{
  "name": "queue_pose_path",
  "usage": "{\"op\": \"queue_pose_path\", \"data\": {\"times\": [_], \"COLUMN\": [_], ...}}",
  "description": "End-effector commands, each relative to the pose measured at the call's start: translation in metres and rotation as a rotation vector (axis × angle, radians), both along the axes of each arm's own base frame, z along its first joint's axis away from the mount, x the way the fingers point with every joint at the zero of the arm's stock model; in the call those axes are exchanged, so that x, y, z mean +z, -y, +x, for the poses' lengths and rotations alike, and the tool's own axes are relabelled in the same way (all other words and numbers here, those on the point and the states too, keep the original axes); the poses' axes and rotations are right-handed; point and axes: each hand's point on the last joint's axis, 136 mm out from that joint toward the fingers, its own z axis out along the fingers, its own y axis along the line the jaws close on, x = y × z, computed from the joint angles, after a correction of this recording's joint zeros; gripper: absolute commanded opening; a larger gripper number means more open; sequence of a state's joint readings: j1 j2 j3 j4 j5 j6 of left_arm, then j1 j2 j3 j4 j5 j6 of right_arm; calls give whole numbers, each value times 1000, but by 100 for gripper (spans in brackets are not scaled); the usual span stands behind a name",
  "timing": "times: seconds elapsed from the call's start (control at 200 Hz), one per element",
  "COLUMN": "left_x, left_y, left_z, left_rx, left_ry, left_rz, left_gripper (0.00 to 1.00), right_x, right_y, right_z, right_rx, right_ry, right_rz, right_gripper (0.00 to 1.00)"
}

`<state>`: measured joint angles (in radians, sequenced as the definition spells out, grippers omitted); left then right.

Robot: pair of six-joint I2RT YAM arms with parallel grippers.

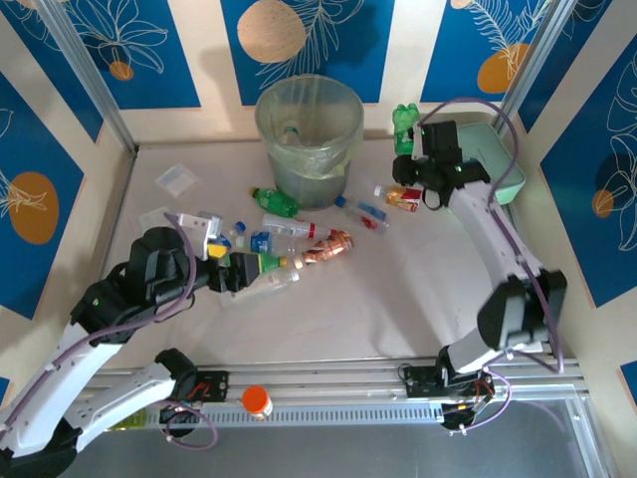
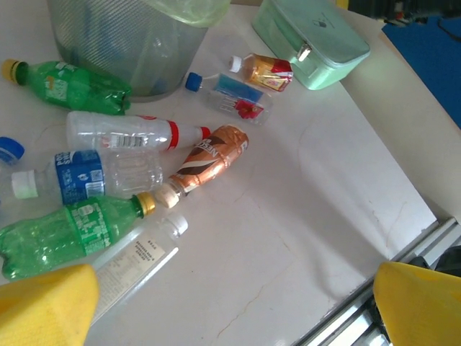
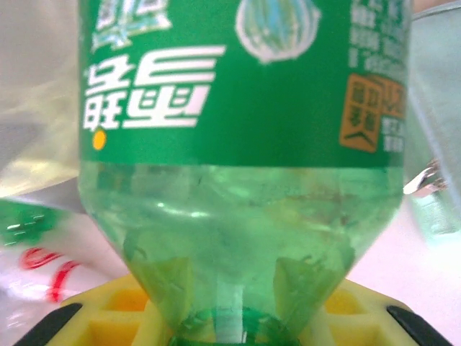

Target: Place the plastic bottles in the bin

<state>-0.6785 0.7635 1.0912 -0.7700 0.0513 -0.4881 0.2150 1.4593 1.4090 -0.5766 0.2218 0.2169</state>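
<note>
The grey-green bin (image 1: 309,129) with its bag liner stands at the back centre, with one bottle inside. My right gripper (image 1: 418,151) is shut on a green bottle (image 1: 403,127), held upside down in the air to the right of the bin; the yellow fingers (image 3: 108,310) clamp its neck (image 3: 230,324). My left gripper (image 1: 227,271) is open and high over the table (image 2: 302,216), its fingers (image 2: 47,306) wide apart with nothing between them. Beside it lie a green yellow-capped bottle (image 2: 72,231), a clear bottle (image 2: 137,259), a blue-labelled one (image 2: 94,175), a copper one (image 2: 209,158), a red-labelled one (image 2: 122,131) and another green one (image 2: 72,85).
A blue-capped bottle (image 1: 363,209) and a small orange one (image 1: 403,196) lie right of the bin. The mint-green lidded box (image 1: 503,164) sits at the back right by my right arm. Clear packets (image 1: 177,179) lie at the back left. An orange-capped item (image 1: 257,400) rests on the front rail.
</note>
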Motion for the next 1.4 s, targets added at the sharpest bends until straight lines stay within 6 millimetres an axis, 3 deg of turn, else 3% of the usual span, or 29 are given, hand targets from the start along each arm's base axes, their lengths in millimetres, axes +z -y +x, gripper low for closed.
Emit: {"op": "queue_pose_path", "data": {"times": [0.0,0.245,0.37,0.515,0.765,1.02,1.39], "left_x": [30,78,96,97,107,122,126], "left_y": [28,92,118,136,162,176,184], "left_z": [7,24,29,38,45,41,43], "left_rx": [-90,-277,-367,-424,-522,-596,-635], "left_ry": [26,-7,-19,-16,-12,54,63], "left_rz": [-91,-295,-389,-423,-497,-566,-602], "left_gripper": [99,99,99,100,97,89,62], "right_x": [39,53,64,77,84,80,75], "right_y": [-39,-99,-115,-128,-147,-156,-159], "right_z": [-35,-136,-173,-204,-230,-235,-235], "right_rx": [125,442,558,676,793,817,818], "right_ry": [136,198,226,250,221,162,150], "right_rz": [215,459,530,606,663,705,711], "right_gripper": [0,0,0,0,0,0,0]}}
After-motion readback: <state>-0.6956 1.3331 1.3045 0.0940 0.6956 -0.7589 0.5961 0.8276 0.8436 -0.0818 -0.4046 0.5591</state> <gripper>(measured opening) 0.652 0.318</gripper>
